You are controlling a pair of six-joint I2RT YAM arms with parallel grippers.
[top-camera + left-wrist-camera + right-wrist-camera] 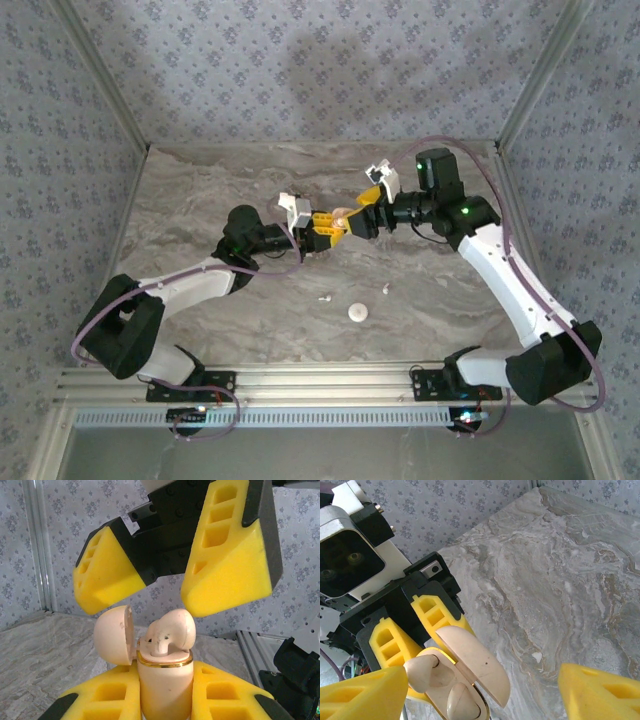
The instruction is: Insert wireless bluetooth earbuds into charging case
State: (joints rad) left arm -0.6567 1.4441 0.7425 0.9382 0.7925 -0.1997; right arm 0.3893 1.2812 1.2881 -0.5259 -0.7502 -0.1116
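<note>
One table (200, 230): work is held in the air above its centre.
Left gripper (165, 700): clamped on the case (165, 680), sideways, serving as a fixture.
Right gripper (165, 587): jaws apart, empty, at 3 o'clock of the case; judged free to press or fetch.
Case: lid (114, 635) swung to 12 o'clock, mouth exposed.
Earbud (172, 629): in the case mouth, standing proud; judged not fully seated.
Loose pieces (325, 297): on the table at 6 o'clock of the case; judged awaiting insertion.
</note>
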